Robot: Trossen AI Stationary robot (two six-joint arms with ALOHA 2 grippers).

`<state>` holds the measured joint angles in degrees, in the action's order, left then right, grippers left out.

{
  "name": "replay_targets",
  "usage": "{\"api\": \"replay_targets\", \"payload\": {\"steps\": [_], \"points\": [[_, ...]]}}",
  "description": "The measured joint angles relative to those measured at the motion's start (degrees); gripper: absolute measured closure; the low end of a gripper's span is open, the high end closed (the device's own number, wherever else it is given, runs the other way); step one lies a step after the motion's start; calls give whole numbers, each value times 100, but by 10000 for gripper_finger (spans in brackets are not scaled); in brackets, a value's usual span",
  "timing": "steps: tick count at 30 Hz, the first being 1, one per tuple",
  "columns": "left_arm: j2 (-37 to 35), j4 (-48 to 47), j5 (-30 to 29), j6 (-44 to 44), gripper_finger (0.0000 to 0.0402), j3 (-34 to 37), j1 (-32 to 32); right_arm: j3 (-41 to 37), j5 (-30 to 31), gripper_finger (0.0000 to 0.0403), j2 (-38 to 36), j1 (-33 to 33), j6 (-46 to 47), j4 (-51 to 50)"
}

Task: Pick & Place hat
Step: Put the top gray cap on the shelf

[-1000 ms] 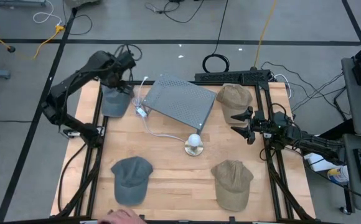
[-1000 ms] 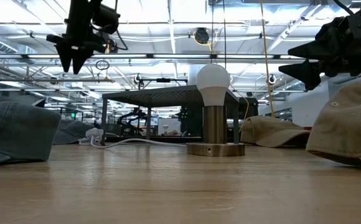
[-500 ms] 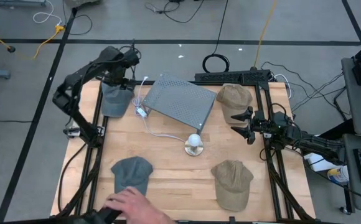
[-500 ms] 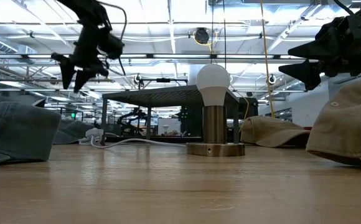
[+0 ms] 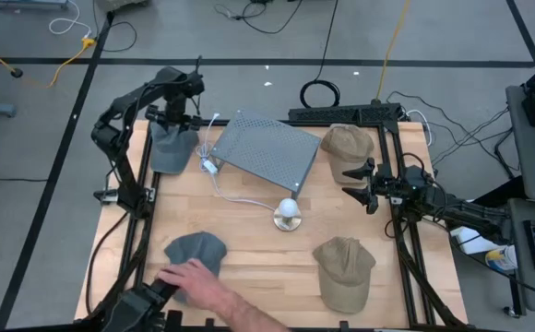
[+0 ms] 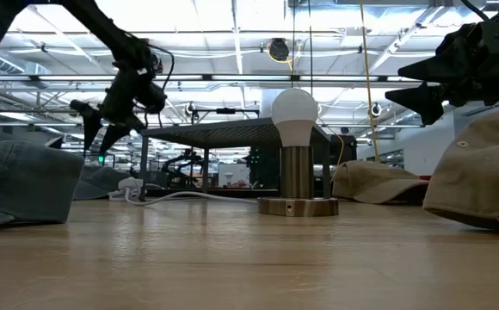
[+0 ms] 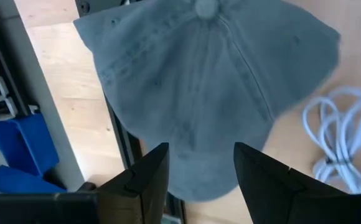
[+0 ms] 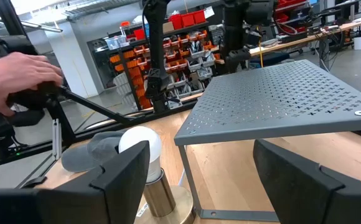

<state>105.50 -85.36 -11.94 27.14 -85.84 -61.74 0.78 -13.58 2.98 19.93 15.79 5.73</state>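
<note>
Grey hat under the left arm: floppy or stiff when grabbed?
Likely floppy: the grey hat shows soft cloth with creases, so the crown should collapse in the left gripper, whose jaws hover open above it. The brim probably holds shape. Looks light.

Four soft cloth caps lie on the wooden counter: two grey caps left, two tan caps right.

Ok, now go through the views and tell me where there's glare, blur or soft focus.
Low view: ceiling lights blow out behind the lamp; the nearest wooden tabletop is soft and the grey cap at the edge fuzzy. Left wrist view: the left tool is in shade, the grey cap below it evenly lit. Right wrist view: the person's hand is slightly smeared. High view: flat light, no glare.
</note>
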Motion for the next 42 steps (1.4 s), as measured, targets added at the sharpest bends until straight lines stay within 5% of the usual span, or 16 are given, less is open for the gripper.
{"api": "replay_targets", "payload": {"steps": [34, 42], "points": [[332, 1105, 708, 13, 221, 788, -183, 0, -1, 124, 0, -1, 0, 1], [332, 1110, 708, -203, 308, 789, -183, 0, -1, 124, 0, 1, 0, 1]]}}
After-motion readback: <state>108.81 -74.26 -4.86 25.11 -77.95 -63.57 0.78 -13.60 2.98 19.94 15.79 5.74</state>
